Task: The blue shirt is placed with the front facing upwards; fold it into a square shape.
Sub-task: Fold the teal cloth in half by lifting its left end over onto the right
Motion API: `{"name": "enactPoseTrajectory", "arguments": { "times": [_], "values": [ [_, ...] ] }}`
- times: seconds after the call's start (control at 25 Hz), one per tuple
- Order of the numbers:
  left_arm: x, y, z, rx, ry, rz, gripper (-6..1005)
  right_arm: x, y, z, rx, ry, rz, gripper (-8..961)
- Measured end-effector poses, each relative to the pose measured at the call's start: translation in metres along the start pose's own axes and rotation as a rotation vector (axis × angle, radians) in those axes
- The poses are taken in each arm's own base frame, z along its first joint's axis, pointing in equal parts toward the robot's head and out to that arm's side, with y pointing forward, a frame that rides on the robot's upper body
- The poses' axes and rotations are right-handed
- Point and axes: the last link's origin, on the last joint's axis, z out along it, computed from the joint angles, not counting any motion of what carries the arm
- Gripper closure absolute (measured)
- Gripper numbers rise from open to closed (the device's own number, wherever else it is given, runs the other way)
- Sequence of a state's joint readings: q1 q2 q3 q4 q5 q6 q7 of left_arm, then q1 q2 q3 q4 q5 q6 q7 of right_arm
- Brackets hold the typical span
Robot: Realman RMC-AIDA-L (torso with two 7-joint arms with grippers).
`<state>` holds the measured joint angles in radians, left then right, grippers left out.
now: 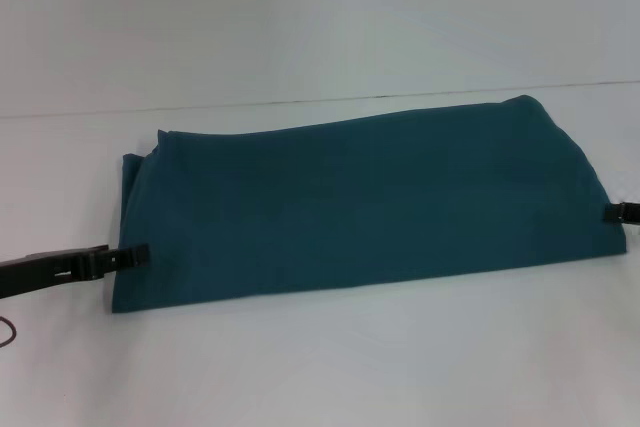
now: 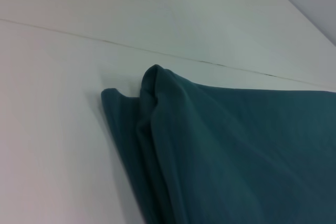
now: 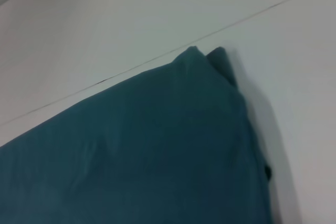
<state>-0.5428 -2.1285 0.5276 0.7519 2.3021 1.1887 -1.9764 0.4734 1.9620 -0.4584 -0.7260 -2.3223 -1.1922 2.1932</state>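
Note:
The blue shirt lies on the white table as a long folded teal band, plain side up, with no lettering showing. My left gripper comes in low from the left and is shut on the shirt's left edge near the front corner. At the picture's right border, my right gripper is shut on the shirt's right edge; only its tip shows. The left wrist view shows the layered end of the blue shirt, and the right wrist view shows the far corner of the blue shirt. Neither wrist view shows fingers.
The white table runs on in front of the shirt and to both sides. A thin seam line crosses it behind the shirt. A dark cable loop sits at the left border.

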Motion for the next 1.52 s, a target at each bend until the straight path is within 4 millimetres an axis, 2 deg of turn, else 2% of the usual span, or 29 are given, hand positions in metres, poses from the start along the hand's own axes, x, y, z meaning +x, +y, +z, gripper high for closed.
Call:
{"name": "enactPoseTrajectory", "arguments": {
  "times": [1.52],
  "values": [
    [-0.016, 0.004, 0.000, -0.028, -0.060, 0.007, 277, -0.005, 0.005, 0.003, -0.008, -0.005, -0.015, 163]
  ]
}}
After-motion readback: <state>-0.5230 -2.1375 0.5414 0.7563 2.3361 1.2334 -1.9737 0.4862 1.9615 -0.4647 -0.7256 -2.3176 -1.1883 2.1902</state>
